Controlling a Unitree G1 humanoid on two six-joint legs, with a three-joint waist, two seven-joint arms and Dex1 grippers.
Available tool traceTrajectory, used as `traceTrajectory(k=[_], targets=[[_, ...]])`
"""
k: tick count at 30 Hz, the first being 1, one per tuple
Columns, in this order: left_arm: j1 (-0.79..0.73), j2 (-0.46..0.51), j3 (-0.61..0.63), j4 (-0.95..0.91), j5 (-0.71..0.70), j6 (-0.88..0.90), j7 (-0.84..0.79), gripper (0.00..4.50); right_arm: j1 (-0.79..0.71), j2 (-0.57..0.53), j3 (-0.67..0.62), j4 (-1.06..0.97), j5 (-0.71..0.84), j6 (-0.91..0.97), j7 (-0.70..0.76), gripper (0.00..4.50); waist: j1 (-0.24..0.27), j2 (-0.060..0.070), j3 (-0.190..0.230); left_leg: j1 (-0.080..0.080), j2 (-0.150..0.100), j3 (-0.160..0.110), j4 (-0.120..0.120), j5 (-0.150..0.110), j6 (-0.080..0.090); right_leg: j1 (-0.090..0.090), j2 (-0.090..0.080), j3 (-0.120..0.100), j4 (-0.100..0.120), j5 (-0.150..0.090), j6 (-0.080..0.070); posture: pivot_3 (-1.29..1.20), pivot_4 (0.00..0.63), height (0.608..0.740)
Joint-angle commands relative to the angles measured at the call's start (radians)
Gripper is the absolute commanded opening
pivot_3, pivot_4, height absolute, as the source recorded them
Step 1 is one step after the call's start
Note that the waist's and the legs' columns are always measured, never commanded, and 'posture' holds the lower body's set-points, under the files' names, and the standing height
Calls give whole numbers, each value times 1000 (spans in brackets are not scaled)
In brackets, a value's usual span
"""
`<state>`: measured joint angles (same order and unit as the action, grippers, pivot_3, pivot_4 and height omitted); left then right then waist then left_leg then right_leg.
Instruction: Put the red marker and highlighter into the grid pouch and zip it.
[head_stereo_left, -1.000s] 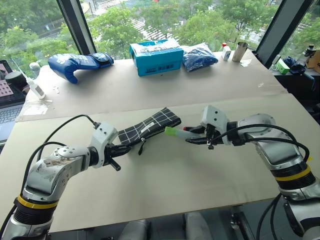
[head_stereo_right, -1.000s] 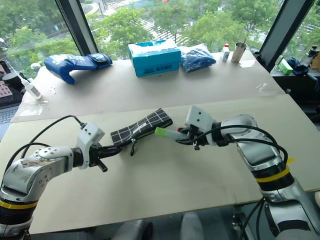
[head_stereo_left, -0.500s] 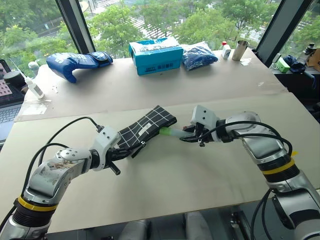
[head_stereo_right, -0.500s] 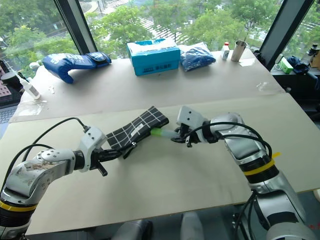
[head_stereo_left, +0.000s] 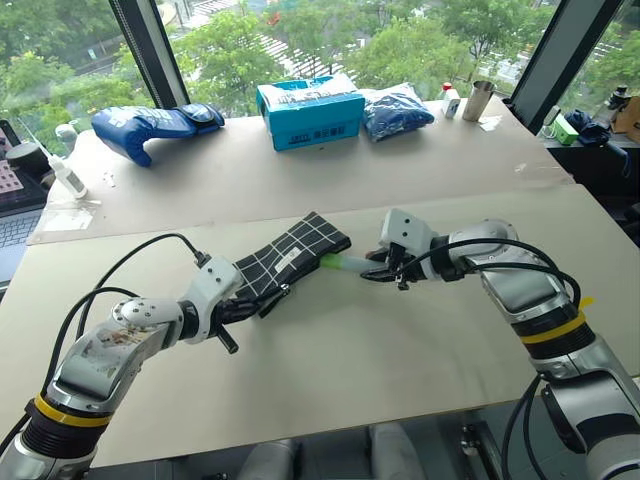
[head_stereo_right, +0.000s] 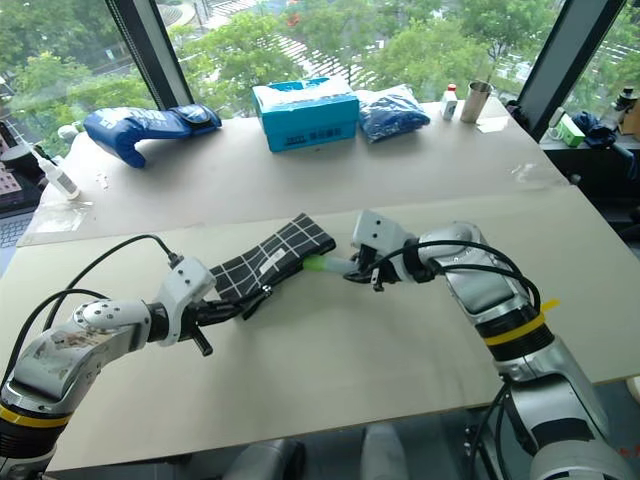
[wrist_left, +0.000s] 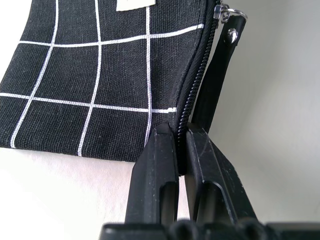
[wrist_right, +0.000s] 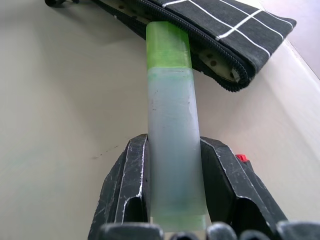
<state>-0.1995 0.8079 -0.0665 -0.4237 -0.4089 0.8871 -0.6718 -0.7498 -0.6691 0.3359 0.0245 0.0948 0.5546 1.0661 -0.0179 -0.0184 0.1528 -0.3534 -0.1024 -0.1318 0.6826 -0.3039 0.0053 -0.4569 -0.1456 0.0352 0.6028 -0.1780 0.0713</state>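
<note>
The grid pouch, black with white lines, lies slanted on the near table. My left gripper is shut on the zipper edge at its near corner, beside the black zipper strap. My right gripper is shut on the highlighter, a pale green translucent stick. Its bright green cap points at the pouch's open mouth at the far end and touches or nearly touches it. A speck of red shows by one right finger; I cannot tell whether it is the red marker.
On the far table stand a blue boxing glove, a teal box, a blue packet, a small bottle and a metal cup. A laptop and white bottle sit at the left.
My right gripper has carried the highlighter toward the pouch; its cap, a little apart before, is now at the mouth. The left gripper's wrist has rolled slightly with the pouch's corner in it.
</note>
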Motion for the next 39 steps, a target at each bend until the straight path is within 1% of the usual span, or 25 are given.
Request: traceTrajectory(k=[1, 7, 10, 12, 14, 18, 20, 21, 27, 30, 36, 39], targets=[[18, 18, -20, 7, 28, -13, -13, 0, -37, -14, -58, 14, 1, -21, -8, 1037, 0, 0, 0, 0, 0, 0, 0, 0, 0, 0, 0, 0, 0, 0, 0, 0, 150, 740], [22, 18, -35, 9, 48, -27, -21, 0, -62, 7, -64, 44, 3, -13, -13, 1037, 0, 0, 0, 0, 0, 0, 0, 0, 0, 0, 0, 0, 0, 0, 0, 0, 150, 740], [18, 12, -39, 6, 50, -26, -22, 0, -65, 39, -25, 7, -9, 2, -18, 1037, 0, 0, 0, 0, 0, 0, 0, 0, 0, 0, 0, 0, 1, 0, 0, 0, 150, 740], [14, 8, -40, 6, 52, -25, -23, 0, -58, 60, 15, -28, -29, 4, -17, 1037, -1, 0, 0, 0, 0, 0, 0, 0, 0, 0, 0, 0, 6, 0, 0, 0, 150, 740], [10, 4, -41, 7, 54, -25, -24, 0, -57, 83, 46, -45, -52, 6, -23, 1037, -1, 0, 0, 0, 0, 0, 0, 0, 0, 0, 0, 0, 7, 0, 0, 0, 150, 740], [6, -1, -45, 10, 57, -28, -28, 0, -83, 117, 143, -14, -161, -30, -49, 1037, 0, 0, 0, 0, 0, 0, 1, 0, 0, 0, 0, 0, 7, 0, 0, 0, 150, 740], [2, -3, -45, 11, 58, -26, -30, 0, -99, 118, 234, 3, -268, -92, -68, 1037, 0, 0, 0, 0, 0, 0, 1, 0, 0, 0, 0, 0, 7, 0, 0, 0, 150, 740], [1, -4, -45, 11, 58, -25, -30, 0, -102, 120, 255, 7, -296, -111, -73, 1037, 0, 0, 0, 0, -1, 0, 1, 0, 0, 0, 0, 0, 7, 0, 0, 0, 150, 740], [-4, -8, -41, 7, 55, -17, -32, 0, -167, 151, 324, 76, -471, -264, -155, 1037, -3, 0, 0, 1, -2, 0, 1, 1, -1, -1, 0, -1, 7, 0, 0, 0, 150, 740], [-10, -13, -37, 6, 49, -9, -32, 0, -191, 169, 336, 86, -527, -359, -187, 1037, -3, 0, 0, 1, -2, 0, 1, 1, -1, -1, 0, -1, 7, 0, 0, 0, 150, 740], [-25, -27, -33, 17, 42, 0, -37, 0, -147, 208, 318, 33, -491, -425, -126, 1037, -4, 0, 0, 1, -2, 0, 1, 1, -1, -1, 0, -1, 8, 0, 0, 0, 150, 740], [-35, -35, -31, 23, 41, 4, -38, 0, -116, 251, 307, 42, -465, -445, -132, 1037, -3, 0, 0, 1, -2, 0, 1, 1, -1, -1, 0, -1, 8, 0, 0, 0, 150, 740]])
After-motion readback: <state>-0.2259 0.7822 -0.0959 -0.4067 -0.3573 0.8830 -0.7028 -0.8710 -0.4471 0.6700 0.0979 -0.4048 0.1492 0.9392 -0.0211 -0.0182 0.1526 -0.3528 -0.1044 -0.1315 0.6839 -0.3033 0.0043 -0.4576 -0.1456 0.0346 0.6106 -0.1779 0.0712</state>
